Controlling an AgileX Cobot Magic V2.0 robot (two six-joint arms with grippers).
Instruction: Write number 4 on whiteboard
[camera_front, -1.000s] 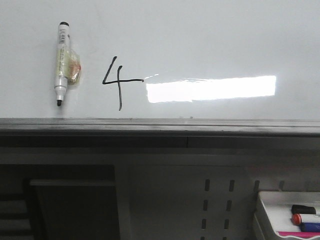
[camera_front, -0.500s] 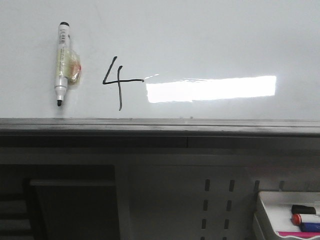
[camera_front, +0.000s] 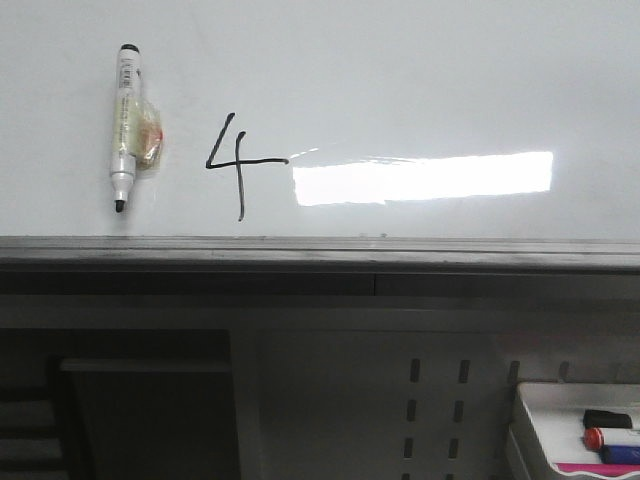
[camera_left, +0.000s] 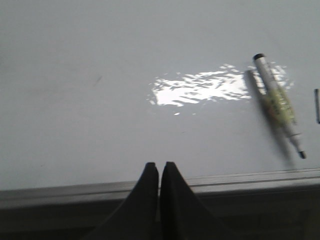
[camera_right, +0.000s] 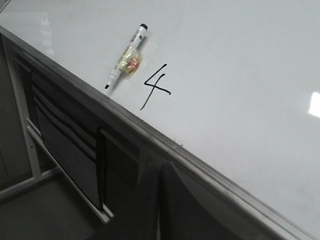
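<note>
The only writing that reads clearly is the number 4 (camera_front: 235, 160), drawn open-topped in thin black strokes on the whiteboard (camera_front: 420, 80), just left of the bright rectangular reflection (camera_front: 422, 178) and a little above the grey edge rail (camera_front: 320, 252). To the left of the digit a marker (camera_front: 123, 125) lies on the board, uncapped tip toward the rail; its barrel carries small printed text too fine to read, and a yellowish wad with a reddish spot (camera_front: 148, 135) is stuck against its side. The right wrist view shows the same pair, marker (camera_right: 126, 56) beside the digit (camera_right: 156, 86), both well apart from that arm's dark jaws (camera_right: 159, 200), which sit low in front of the rail and look pressed together with only a thin seam between them. In the left wrist view the left jaws (camera_left: 159, 172) are likewise pressed together, tips over the rail at the board's near edge, holding nothing; the marker (camera_left: 279, 104) lies well off to one side of them. At the lower right of the front view a small white tray (camera_front: 545, 410) holds capped markers (camera_front: 610, 437) in black, red and blue.
</note>
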